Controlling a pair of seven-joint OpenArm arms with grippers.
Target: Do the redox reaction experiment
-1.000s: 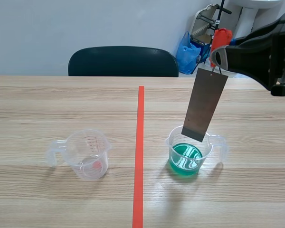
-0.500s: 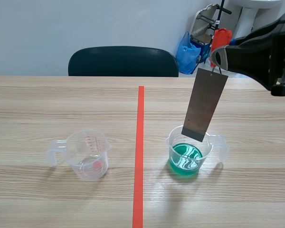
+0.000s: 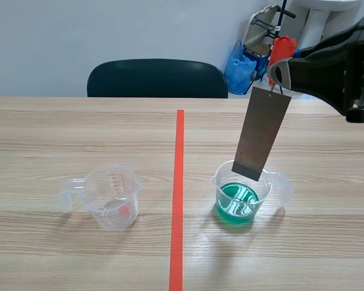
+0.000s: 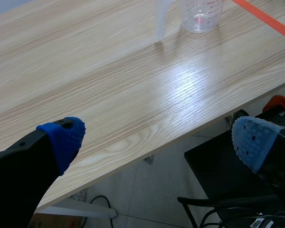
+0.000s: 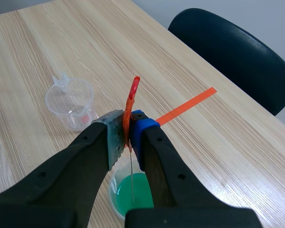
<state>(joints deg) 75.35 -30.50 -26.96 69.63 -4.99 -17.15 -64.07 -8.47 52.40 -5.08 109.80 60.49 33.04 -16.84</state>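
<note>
Metal plate (image 3: 261,133) hung over green cup (image 3: 238,200), right of centre.
R gripper (image 3: 278,71), upper right, clamped on orange tab (image 5: 132,97); plate hangs tilted, lower edge at cup mouth. Lower left: empty cup (image 3: 112,197). L gripper (image 4: 156,137) spread wide, holding nothing.

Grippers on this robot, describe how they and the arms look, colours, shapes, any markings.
The left gripper has two thick black fingers tipped with soft dotted pads, one deep blue, one paler blue. The right gripper is alike, with one grey pad and one blue. The right arm has a smooth black shell. No markings show.
</note>
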